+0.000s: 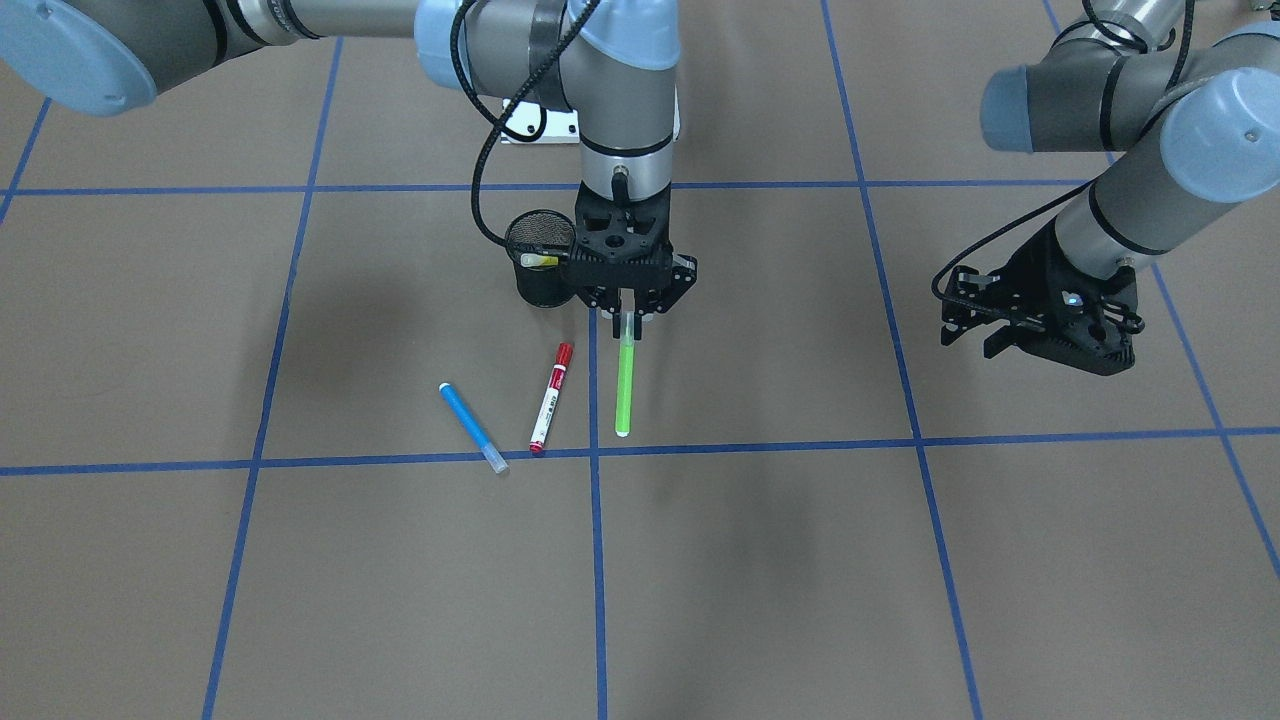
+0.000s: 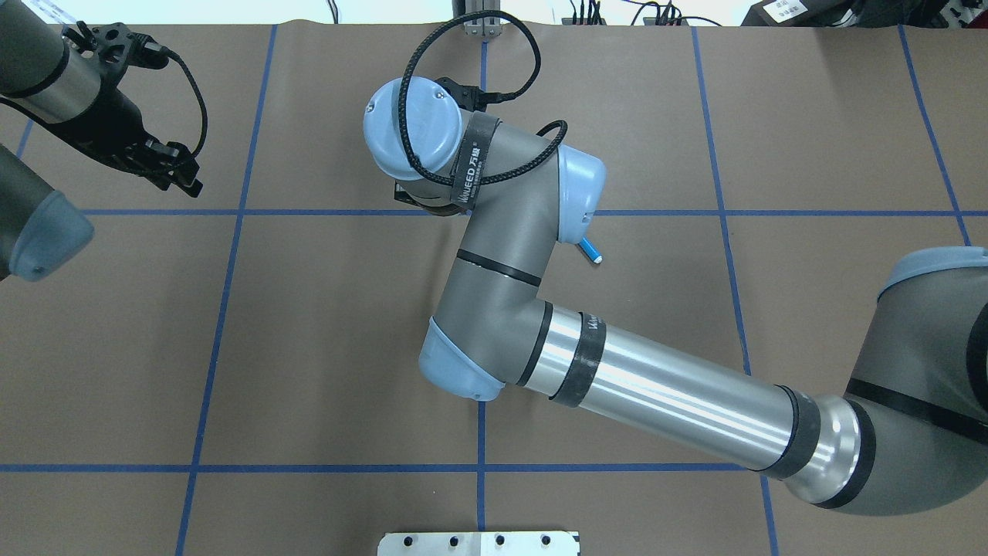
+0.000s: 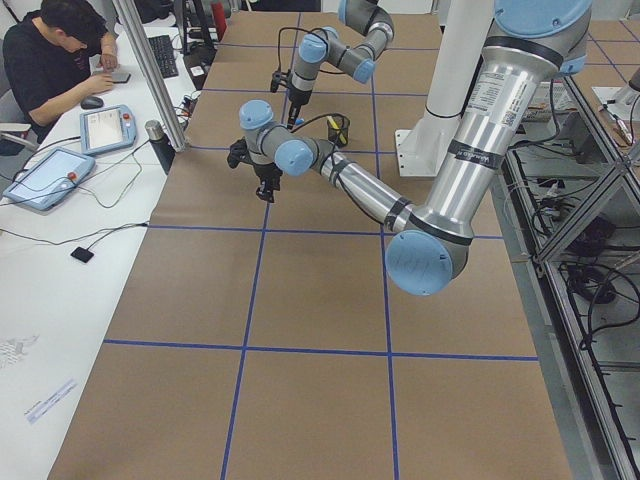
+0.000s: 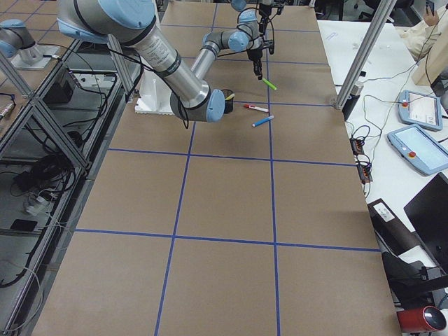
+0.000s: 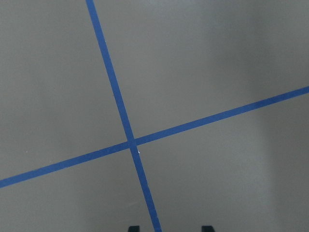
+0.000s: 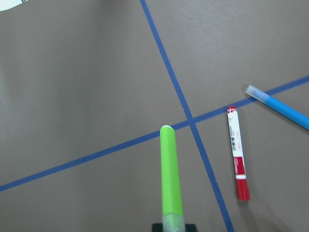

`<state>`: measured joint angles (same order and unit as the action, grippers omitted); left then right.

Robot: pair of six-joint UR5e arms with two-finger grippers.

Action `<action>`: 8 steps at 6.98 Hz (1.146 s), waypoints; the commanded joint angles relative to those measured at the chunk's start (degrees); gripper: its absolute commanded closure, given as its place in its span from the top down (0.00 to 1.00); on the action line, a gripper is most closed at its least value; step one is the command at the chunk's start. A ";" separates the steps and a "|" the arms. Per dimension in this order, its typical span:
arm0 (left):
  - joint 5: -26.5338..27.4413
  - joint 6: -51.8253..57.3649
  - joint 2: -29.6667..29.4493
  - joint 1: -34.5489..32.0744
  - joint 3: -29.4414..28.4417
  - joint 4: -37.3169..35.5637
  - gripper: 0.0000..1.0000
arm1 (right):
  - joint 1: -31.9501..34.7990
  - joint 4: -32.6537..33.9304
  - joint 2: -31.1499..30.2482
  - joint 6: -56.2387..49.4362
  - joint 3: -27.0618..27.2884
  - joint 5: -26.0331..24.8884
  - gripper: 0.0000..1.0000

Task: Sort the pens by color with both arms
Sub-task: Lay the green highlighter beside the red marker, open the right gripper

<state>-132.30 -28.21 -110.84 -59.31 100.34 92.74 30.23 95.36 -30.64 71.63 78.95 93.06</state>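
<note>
- Lime green pen (image 1: pixel 625 385) sits at the centre of the front-facing view, its upper end pinched by the right gripper (image 1: pixel 630 312). The blue pen (image 1: pixel 473 428) and red-capped pen (image 1: pixel 551 398) lie to its lower left, and the left gripper (image 1: pixel 960 315) hovers at the right edge.
- Left wrist view: fingertips apart, holding nothing.
- Right wrist view: that pen rises from the bottom centre, clamped between the jaws.

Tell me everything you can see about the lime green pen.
The green pen is a slim, smooth, plastic-looking lime stick with a paler, translucent cap end. The right gripper is shut on that cap end. The rest juts out free and tilted, seemingly lifted off the table. It sits beside the red pen, apart from it, and touches nothing else.
</note>
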 commanded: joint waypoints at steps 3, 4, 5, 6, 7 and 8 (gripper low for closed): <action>0.03 0.09 0.01 0.08 -0.41 0.07 0.53 | -1.57 0.09 0.76 -4.50 -5.03 -2.53 0.00; 0.11 0.09 0.01 0.16 -0.41 0.07 0.53 | -1.58 0.09 1.02 -4.40 -4.95 -2.44 0.09; 0.12 0.09 0.01 0.16 -0.50 0.07 0.53 | -1.58 0.09 1.20 -4.31 -4.95 -2.44 0.32; 0.12 0.09 -0.07 0.16 -0.59 0.07 0.53 | -1.58 0.18 1.20 -4.31 -4.95 -2.44 0.52; 0.12 0.09 -0.07 0.16 -0.67 0.07 0.53 | -1.58 0.18 1.20 -4.31 -4.86 -2.44 0.70; 0.03 0.09 -0.07 0.16 -0.68 0.07 0.53 | -1.40 0.44 1.11 -4.57 -4.60 -2.18 0.88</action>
<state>-132.21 -28.12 -110.91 -59.15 99.72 92.81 28.69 95.59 -29.48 67.26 74.12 90.67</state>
